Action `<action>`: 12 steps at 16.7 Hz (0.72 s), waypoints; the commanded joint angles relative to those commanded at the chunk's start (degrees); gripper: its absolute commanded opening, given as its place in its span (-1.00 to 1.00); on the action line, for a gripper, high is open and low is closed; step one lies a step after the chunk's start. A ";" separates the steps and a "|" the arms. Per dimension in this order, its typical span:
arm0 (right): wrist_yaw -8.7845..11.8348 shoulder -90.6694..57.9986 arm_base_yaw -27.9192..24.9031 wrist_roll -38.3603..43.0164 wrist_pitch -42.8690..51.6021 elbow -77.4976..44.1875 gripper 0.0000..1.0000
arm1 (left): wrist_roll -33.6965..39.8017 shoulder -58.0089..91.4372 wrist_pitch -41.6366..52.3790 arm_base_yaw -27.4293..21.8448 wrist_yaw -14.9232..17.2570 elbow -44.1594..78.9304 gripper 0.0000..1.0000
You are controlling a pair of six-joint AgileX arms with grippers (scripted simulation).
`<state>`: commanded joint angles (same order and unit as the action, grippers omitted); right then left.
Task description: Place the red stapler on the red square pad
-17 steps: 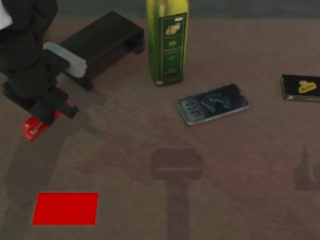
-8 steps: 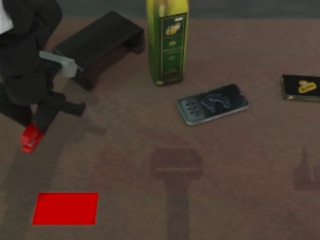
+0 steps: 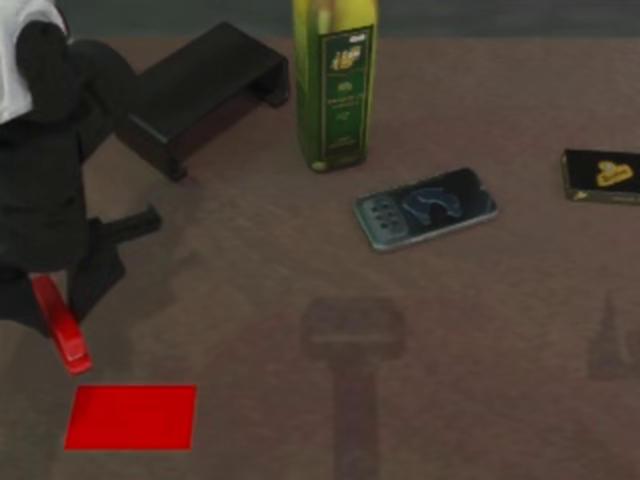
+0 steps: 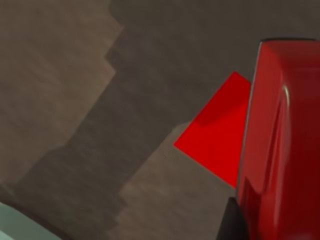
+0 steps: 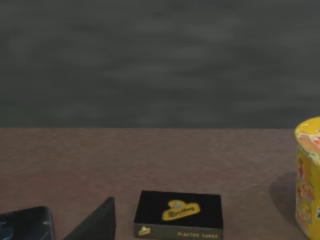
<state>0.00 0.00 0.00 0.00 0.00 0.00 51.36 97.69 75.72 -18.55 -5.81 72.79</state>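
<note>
The red stapler (image 3: 66,333) hangs at the table's left side, just behind the red square pad (image 3: 131,417) and pointing toward it. My left gripper (image 3: 52,302) is shut on the stapler's rear end, its dark fingers on either side. In the left wrist view the stapler (image 4: 280,140) fills the near side beside one dark fingertip (image 4: 229,222), and the pad (image 4: 217,135) lies beyond it, partly hidden by the stapler. The right arm is outside the top view; its wrist view shows one dark finger (image 5: 95,222) near the table.
A black stand (image 3: 200,85) sits at the back left, a green oil bottle (image 3: 335,80) at the back centre. A phone (image 3: 425,208) lies mid-table, a black card box (image 3: 600,175) at the right edge. A yellow container (image 5: 310,175) stands beside the card box (image 5: 178,215).
My left gripper has carried the stapler from beside the black stand toward the table's front. The stapler has turned and now points at the pad.
</note>
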 joint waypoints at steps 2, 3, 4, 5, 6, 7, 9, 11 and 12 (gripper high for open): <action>0.00 0.00 0.00 0.00 0.00 0.00 1.00 | 14.58 -1.63 -0.09 -1.06 0.43 -2.62 -1.00; 0.00 0.00 0.00 0.00 0.00 0.00 1.00 | 21.30 -2.50 -0.39 -1.57 0.79 -3.86 -1.00; 0.00 0.00 0.00 0.00 0.00 0.00 1.00 | 27.53 -3.42 -0.89 -2.06 1.23 -5.02 -1.00; 0.00 0.00 0.00 0.00 0.00 0.00 1.00 | 33.25 -4.37 -1.56 -2.51 1.76 -6.08 -1.00; 0.00 0.00 0.00 0.00 0.00 0.00 1.00 | 38.47 -5.35 -2.37 -2.92 2.34 -7.02 -1.00; 0.00 0.00 0.00 0.00 0.00 0.00 1.00 | 43.25 -6.33 -3.31 -3.30 2.94 -7.87 -1.00; 0.00 0.00 0.00 0.00 0.00 0.00 1.00 | 51.40 -8.30 -5.31 -3.97 4.12 -9.30 -1.00; 0.00 0.00 0.00 0.00 0.00 0.00 1.00 | 57.46 -9.98 -7.20 -4.44 5.13 -10.29 -1.00; 0.00 0.00 0.00 0.00 0.00 0.00 1.00 | 59.62 -10.62 -8.00 -4.60 5.54 -10.60 -1.00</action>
<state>0.00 0.00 0.00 0.00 0.00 0.00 110.98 87.07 67.72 -23.15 -0.27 62.20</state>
